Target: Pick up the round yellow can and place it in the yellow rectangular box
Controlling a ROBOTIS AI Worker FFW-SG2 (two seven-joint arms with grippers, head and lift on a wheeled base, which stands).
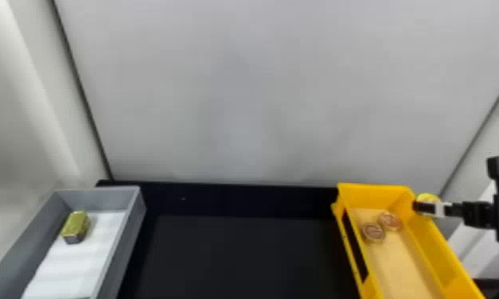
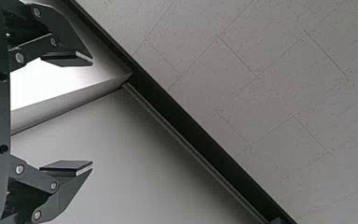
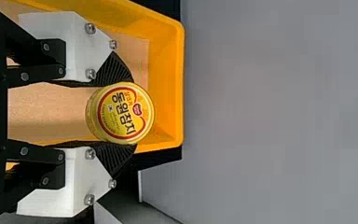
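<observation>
Yellow, like the box it is bound for, the round can (image 1: 427, 197) shows in the head view behind the tip of the right gripper (image 1: 422, 206), against the far right corner of the yellow rectangular box (image 1: 445, 254). How high it sits over the rim I can't tell. Two other round cans (image 1: 373, 232) lie inside, near the far end; across the dark table (image 1: 244, 256), a grey bin (image 1: 135, 238) holds a gold block-shaped can (image 1: 76, 224). In the left wrist view the left gripper (image 2: 92, 113) has its jaws released, wide apart with nothing between them. In the right wrist view the right jaws grasp the can by opposite sides of its curved edge, its printed face toward the camera, with the box's end behind it. The likeliest trouble is the side wall: let go this near it, the can could catch the rim and tumble outside, and a low approach could knock it askew. That curved edge might also roll between the ribbed pads if bumped, and a careless drop could land it on its neighbours.
</observation>
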